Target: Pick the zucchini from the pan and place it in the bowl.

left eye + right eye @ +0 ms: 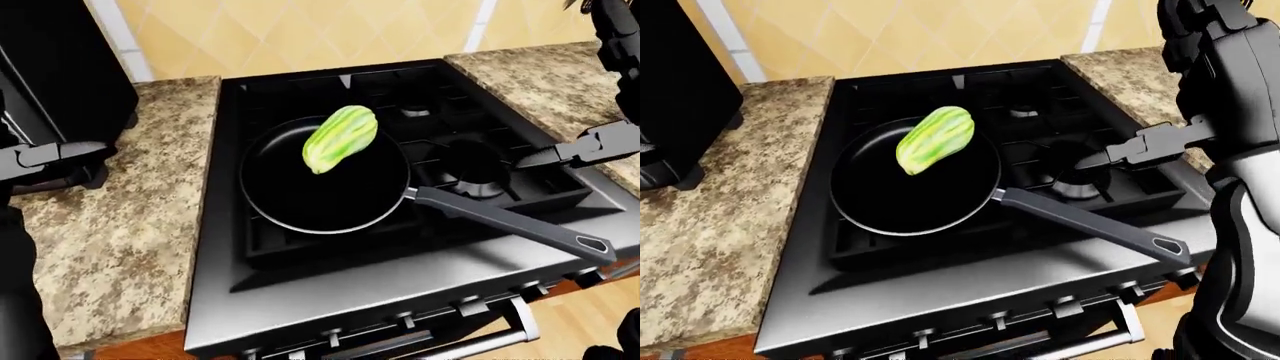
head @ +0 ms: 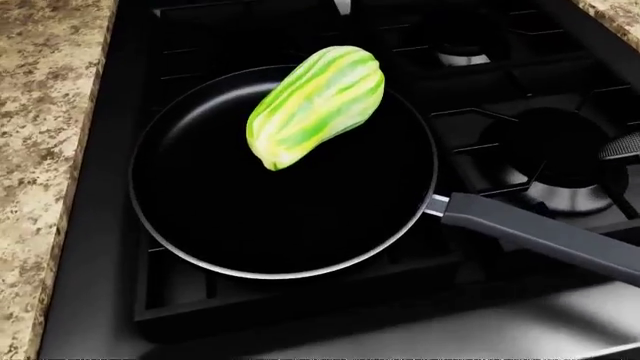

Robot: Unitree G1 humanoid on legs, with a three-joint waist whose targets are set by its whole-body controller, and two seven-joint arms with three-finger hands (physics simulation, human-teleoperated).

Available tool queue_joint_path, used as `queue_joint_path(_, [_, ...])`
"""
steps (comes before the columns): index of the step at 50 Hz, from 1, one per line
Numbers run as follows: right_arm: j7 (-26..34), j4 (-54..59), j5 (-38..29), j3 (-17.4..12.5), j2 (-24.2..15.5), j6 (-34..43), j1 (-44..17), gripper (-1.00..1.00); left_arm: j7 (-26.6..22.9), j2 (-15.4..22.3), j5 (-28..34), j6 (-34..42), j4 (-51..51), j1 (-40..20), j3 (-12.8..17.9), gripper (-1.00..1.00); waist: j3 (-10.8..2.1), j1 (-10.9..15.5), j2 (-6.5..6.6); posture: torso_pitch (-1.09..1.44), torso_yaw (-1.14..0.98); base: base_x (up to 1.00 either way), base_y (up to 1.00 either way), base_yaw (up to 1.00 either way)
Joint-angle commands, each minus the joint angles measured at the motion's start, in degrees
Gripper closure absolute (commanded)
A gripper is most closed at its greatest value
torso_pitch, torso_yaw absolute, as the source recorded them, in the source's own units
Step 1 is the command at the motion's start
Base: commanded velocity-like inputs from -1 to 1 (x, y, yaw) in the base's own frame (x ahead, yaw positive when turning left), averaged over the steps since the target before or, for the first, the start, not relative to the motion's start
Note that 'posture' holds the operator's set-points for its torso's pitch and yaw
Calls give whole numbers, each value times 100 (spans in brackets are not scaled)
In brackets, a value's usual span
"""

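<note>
Looking from the left side of the left-eye view, you see your left hand (image 1: pixel 60 154) held out over the speckled stone desk (image 1: pixel 130 225). Its dark fingers point toward the stove and hold nothing, but you cannot tell how wide they are spread. A big black box (image 1: pixel 60 67) stands on the desk just above that hand.

Next comes the black stove (image 1: pixel 330 292), set between two parts of the desk. A round black pan (image 2: pixel 280 217) sits on the stove's left burner. The zucchini (image 2: pixel 315 105) lies in the pan, near the top rim, tilted with its fat end up and to the right. It is green with pale yellow stripes. Nothing touches it but the pan.

The pan's long grey handle (image 2: pixel 540 236) sticks out toward the lower right, over the stove's edge. A row of knobs (image 1: pixel 1065 307) runs along the stove's lower side.

Far right, your right hand (image 1: pixel 1130 154) hangs above the right burner (image 1: pixel 1070 187), well apart from the zucchini. Its fingers reach out flat and hold nothing.
</note>
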Motion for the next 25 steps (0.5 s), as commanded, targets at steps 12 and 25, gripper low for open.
queue_joint_path(12, [879,263,-319,630,-505,356,-1106,-100,-92,100,238,-202,-90,-114,1,-100,-154,-74,32,0,0,0,0,0])
queue_joint_path(25, [2336,2203,-1713,1575,-185,-473,-2933,-100,-138,72,71,-112,-213,-84,43,-100,-160,-140,139,0,0,0,0,0])
